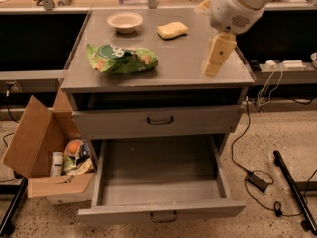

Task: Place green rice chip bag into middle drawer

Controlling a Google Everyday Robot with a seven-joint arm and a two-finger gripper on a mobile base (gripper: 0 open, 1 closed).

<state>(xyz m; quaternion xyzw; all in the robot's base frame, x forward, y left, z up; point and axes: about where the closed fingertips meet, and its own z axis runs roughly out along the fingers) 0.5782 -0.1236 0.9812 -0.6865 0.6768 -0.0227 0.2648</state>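
Camera view: cabinet top [188,58] — green rice chip bag [121,58] left, gripper [213,68] right, state unclear; middle drawer [158,175] open — speckled floor [257,224].

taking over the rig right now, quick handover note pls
Hand: over the right side of the cabinet top, apart from the bag, nothing seen in it.
Green rice chip bag: lying on the left front part of the cabinet top.
Middle drawer: pulled open, floor bare.
Done: the drawer stands open.
Left: bring the hand left to the bag, grasp it, lower it into the open drawer.
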